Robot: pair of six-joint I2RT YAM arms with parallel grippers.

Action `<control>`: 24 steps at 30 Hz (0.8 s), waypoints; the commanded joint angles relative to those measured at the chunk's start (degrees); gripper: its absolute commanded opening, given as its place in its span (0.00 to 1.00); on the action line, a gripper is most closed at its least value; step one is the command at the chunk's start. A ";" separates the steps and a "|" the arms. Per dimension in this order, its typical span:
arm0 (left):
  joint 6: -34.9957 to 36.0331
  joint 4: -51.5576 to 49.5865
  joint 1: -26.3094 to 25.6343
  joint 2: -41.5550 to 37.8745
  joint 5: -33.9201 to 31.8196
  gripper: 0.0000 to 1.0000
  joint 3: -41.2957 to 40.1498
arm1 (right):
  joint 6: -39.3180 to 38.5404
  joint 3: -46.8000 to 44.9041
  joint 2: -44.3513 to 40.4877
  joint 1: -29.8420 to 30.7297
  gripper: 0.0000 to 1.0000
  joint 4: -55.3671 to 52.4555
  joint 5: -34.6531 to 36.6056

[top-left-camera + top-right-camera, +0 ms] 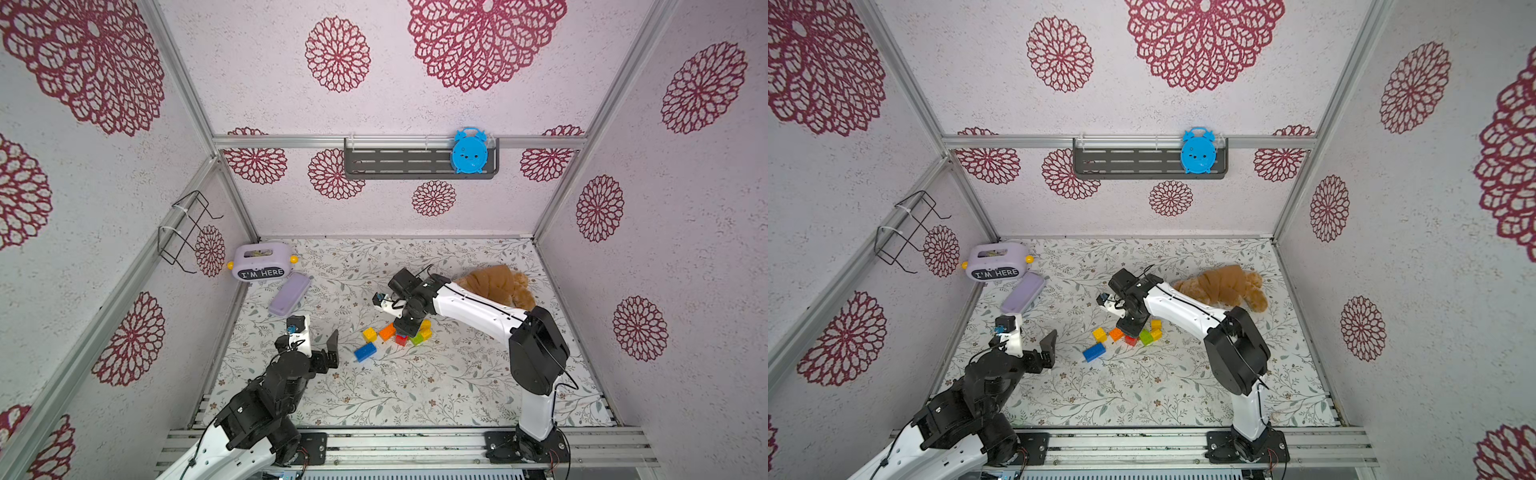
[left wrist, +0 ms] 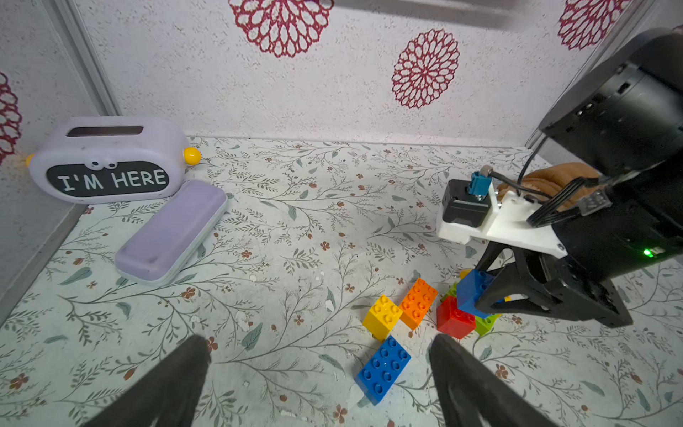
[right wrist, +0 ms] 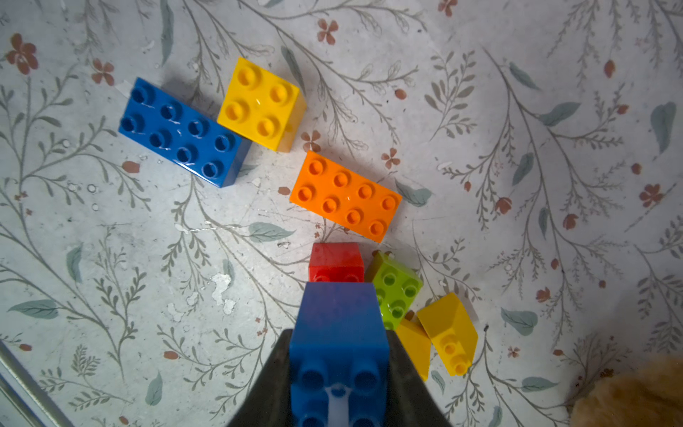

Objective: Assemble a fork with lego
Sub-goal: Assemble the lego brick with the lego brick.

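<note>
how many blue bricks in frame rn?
2. The long blue brick lies loose on the table, beside the square yellow brick. The second blue brick is clamped in the right gripper, above the red brick. Another could hide under that gripper.

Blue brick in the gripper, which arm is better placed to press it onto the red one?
Probably the right. The right gripper is shut on the small blue brick, right at the red brick. The left gripper is open and empty, off by the long blue brick.

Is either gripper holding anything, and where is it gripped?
The right gripper clamps a small blue brick by its two opposite side walls. The left gripper is open, holding nothing.
</note>
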 commanded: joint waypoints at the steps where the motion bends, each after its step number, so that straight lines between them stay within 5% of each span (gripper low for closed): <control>1: 0.70 0.40 0.38 1.66 0.60 0.97 1.22 | -1.22 1.06 0.87 0.30 0.19 -1.54 -0.67; 24: 1.70 1.77 0.44 3.66 1.75 0.97 1.53 | -5.93 -4.14 3.79 -1.11 0.19 -0.73 -1.92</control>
